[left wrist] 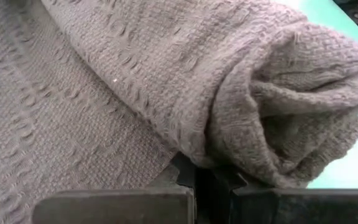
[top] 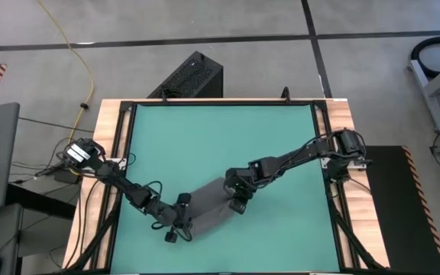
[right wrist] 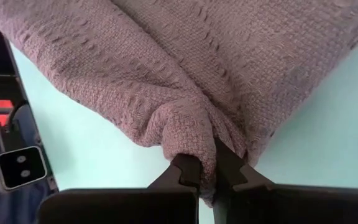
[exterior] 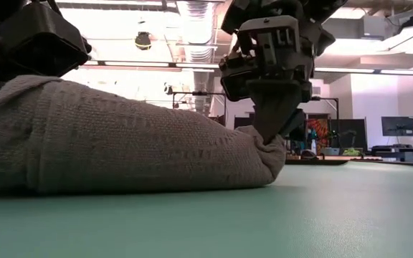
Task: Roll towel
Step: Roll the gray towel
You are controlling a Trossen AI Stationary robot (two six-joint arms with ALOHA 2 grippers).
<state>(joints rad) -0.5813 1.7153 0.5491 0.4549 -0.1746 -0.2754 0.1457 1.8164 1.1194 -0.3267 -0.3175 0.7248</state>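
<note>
The towel (top: pixel 205 208) is a grey waffle-weave cloth, rolled into a thick bundle that lies on the green mat (top: pixel 228 137) near the table's near edge. In the low view the roll (exterior: pixel 120 143) rests on the mat along its whole underside. My left gripper (top: pixel 176 225) is shut at the roll's near-left end, with its tips under the cloth (left wrist: pixel 207 177). My right gripper (top: pixel 239 200) is shut on the roll's far-right end (exterior: pixel 271 132). No label tag shows. My left gripper meets the towel at the seam (left wrist: pixel 191 158) where the rolled end lies against the flatter cloth, coming in slanting down from the table's left. The cloth covers its fingertips, so what lies between them is hidden. The roll rests on the mat. My right gripper pinches a bunched fold (right wrist: pixel 194 146) at the towel's far-right end between its two fingers. It comes from above, slanting down. Several layers are gathered in the pinch. That end sits low, with its tip (exterior: pixel 267 168) on the mat.
Wooden rails (top: pixel 117 153) frame the mat on the left, right and far sides. A black box (top: pixel 193 76) stands beyond the far edge. Cables (top: pixel 67 164) lie by the left arm's base. Bare mat stretches toward the far edge and to the right of the towel.
</note>
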